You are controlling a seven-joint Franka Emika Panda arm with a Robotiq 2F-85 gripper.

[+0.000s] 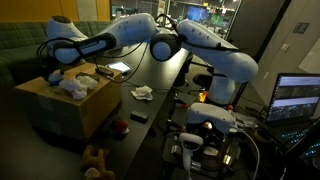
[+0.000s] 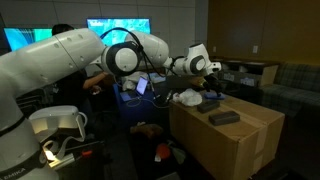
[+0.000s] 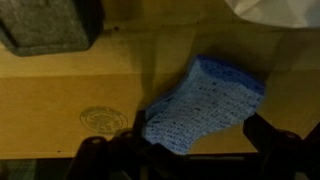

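A blue knitted cloth (image 3: 205, 100) lies crumpled on top of a cardboard box (image 3: 70, 95). In the wrist view my gripper (image 3: 190, 152) hangs just above it, jaws open, and the cloth's near end lies between the two dark fingers (image 3: 272, 140). Nothing is held. In both exterior views the gripper (image 1: 56, 72) (image 2: 206, 68) hovers over the far end of the box (image 1: 70, 108) (image 2: 235, 140), next to a white crumpled cloth (image 1: 76, 86) (image 2: 187, 97).
A dark grey flat object (image 3: 48, 24) (image 2: 223, 117) lies on the box top. More white cloth (image 1: 143, 92) sits on the dark table (image 1: 165, 85), with a tablet (image 1: 118, 67) behind. A laptop (image 1: 297, 98) and cables stand beside the robot base.
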